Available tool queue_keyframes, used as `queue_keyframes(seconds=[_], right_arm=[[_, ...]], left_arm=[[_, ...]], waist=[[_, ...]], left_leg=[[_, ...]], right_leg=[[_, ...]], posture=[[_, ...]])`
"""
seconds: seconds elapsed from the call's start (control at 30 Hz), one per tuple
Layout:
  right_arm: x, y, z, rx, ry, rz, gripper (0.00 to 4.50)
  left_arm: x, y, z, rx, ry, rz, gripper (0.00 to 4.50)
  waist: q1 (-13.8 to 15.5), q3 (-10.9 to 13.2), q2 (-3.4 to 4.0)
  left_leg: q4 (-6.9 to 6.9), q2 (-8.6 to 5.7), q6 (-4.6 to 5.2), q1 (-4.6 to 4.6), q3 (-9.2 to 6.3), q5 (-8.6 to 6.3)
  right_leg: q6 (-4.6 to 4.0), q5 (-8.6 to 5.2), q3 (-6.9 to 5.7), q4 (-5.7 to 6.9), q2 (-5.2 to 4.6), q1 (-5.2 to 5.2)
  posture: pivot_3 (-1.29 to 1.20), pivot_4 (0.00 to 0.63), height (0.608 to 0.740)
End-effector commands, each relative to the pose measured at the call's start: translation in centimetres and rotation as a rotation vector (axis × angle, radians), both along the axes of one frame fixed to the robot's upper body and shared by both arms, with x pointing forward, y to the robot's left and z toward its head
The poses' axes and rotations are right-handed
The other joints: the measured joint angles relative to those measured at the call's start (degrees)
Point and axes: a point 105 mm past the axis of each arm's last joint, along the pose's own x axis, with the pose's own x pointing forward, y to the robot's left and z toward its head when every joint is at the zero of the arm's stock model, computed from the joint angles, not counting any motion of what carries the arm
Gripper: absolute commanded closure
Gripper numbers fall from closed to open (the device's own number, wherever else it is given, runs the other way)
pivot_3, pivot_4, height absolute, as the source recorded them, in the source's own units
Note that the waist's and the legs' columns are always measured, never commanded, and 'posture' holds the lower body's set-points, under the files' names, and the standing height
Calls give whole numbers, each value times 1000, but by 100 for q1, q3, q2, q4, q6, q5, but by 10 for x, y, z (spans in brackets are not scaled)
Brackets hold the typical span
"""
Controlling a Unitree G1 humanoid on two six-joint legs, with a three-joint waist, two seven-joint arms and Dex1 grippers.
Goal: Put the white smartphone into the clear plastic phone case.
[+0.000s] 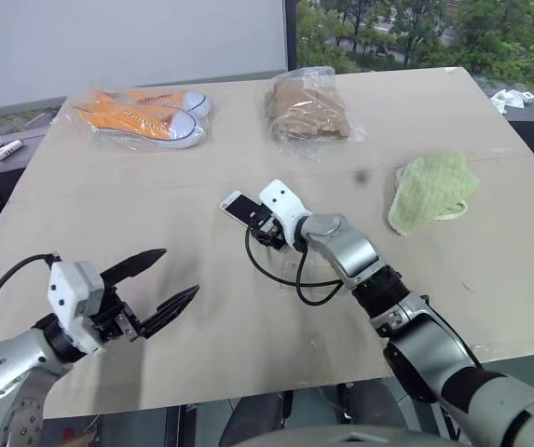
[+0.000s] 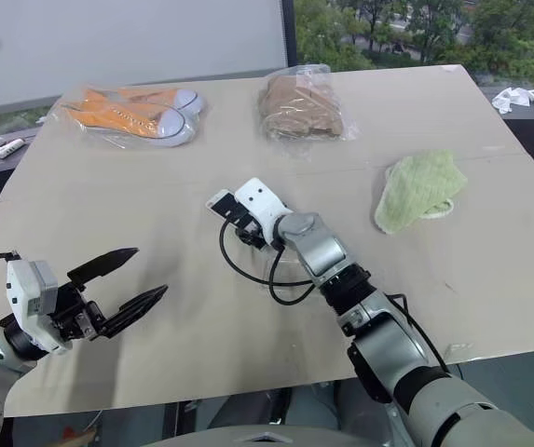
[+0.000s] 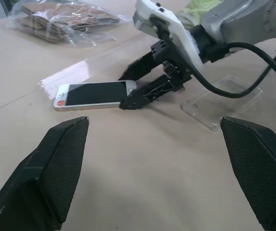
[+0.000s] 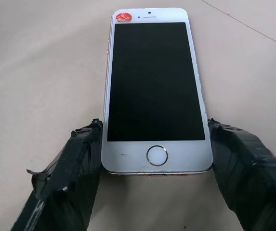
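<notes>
Here, white smartphone (image 4: 155, 91) lay flat, screen up on table (image 1: 155, 196): black glass, white bezels, red dot near earpiece. Right gripper (image 4: 154, 159) fingers flanked its home-button end. Clear plastic phone case (image 3: 222, 98) just beside. Left gripper (image 1: 159, 284) spread, empty.

We recorded even, diffuse daylight entering from the windows (image 1: 416, 33) along the upper right of the head frames. The table (image 1: 108, 205) was brightly lit, with soft, faint shadows. We noted glare on the plastic bags (image 1: 308, 102) at upper centre of the head frames, and a pale reflective patch beside the white smartphone (image 3: 95, 94) in the left wrist frame. The black fingers (image 3: 56, 173) at the bottom of that frame were in focus. The phone screen in the right wrist frame was sharp and free of glare.
</notes>
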Motion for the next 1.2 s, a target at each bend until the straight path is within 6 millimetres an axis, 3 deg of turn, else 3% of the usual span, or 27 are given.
queue_keyframes(seconds=[0.03,0.2,0.43,0.57,0.67,0.9,1.03,1.2], right_arm=[[-2,-5,-4,1,22,-6,1584],[0,-10,-3,5,14,-14,1584],[-12,-12,32,104,-100,128,1584],[-21,-36,67,145,-191,201,1584],[-35,-63,77,122,-231,295,1584],[-79,-127,51,-54,-190,563,1584],[-80,-157,33,-192,-153,588,1584],[-80,-167,26,-250,-149,622,1584]], left_arm=[[3,18,2,40,-9,96,0],[9,37,-5,32,11,210,0],[11,29,-3,19,4,177,0],[11,25,-3,11,1,153,0],[10,16,-2,-3,-2,99,0],[5,-17,-6,14,28,-108,0],[12,-29,-11,60,45,-213,0],[28,-40,-18,119,55,-336,0]], waist=[[2,0,0],[10,-1,-2],[16,-5,-10],[-2,-3,-7],[9,-4,-9],[100,-4,-17],[119,0,-16],[169,1,-20]], left_leg=[[0,0,0,0,0,0],[-1,0,0,-1,0,0],[0,0,0,-4,0,0],[-1,4,0,-8,1,0],[-1,4,0,-10,1,0],[-1,5,2,-14,4,-1],[1,11,1,-11,13,0],[1,16,0,-6,14,0]], right_leg=[[0,0,0,0,0,0],[0,0,0,0,1,-1],[1,1,-1,-3,-1,-2],[0,1,0,-1,0,-8],[1,1,-1,-4,0,-8],[1,1,-5,-11,-4,-2],[-3,5,-1,-6,-3,-1],[-9,9,-4,-5,1,1]], posture=[[0,150,740],[0,150,740],[0,150,740],[0,150,740],[0,150,740],[0,150,740],[0,150,740],[0,150,740]])
